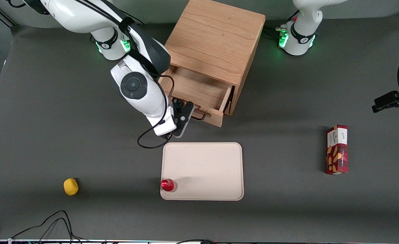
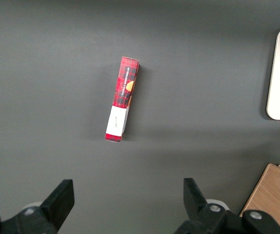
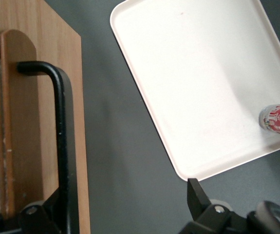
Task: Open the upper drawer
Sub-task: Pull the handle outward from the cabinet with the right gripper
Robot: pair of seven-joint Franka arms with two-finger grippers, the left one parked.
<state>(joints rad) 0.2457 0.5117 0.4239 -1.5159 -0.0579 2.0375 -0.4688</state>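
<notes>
Gripper (image 1: 186,113), black, two-fingered, one: fingers spread, straddling the black metal bar handle (image 3: 62,141) without clamping it. Upper drawer (image 1: 199,91), light oak, one: pulled out of the wooden cabinet (image 1: 216,37) near the bench's robot-side edge. Cream rectangular tray (image 1: 206,166), one; red can (image 1: 168,185), one, in its corner. Yellow lemon-like object (image 1: 70,186), one. Red snack box (image 1: 337,149), one.
</notes>
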